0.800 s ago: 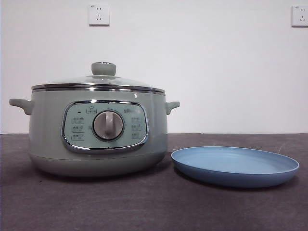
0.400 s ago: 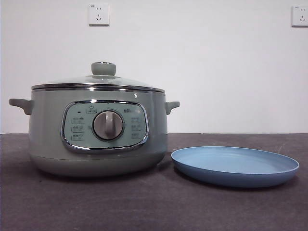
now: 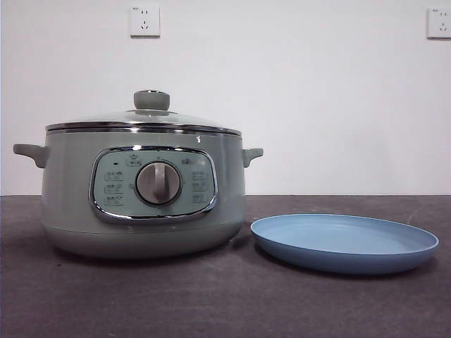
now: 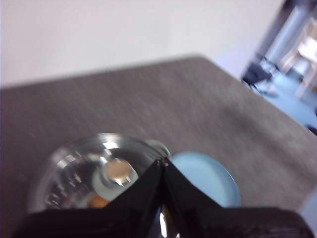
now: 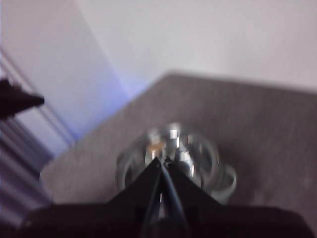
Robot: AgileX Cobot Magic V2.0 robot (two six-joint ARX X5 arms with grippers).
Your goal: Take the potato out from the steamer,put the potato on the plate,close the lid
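On the dark table we find the steamer (image 3: 143, 190) standing with its control panel toward the front camera and the lid (image 3: 144, 121) seated squarely on the chrome rim, so nothing of the task is done yet and the lid must come off first. Just beside it lies the plate (image 3: 344, 242), bare and close enough, we judge, to make the carry short. Both arms wait high above the table. We see the left gripper (image 4: 163, 160) with its jaws pressed together at the tips and holding nothing; the right gripper (image 5: 161, 160) is likewise closed and empty. From the left wrist view we look down through the glass of the lid, and a small orange patch near its edge is most likely the potato (image 4: 99, 202) inside the steamer; the blur hides its shape and skin. We see the pale-green knob (image 3: 151, 100) standing clear on top of the lid, which looks to us the natural place to grip.
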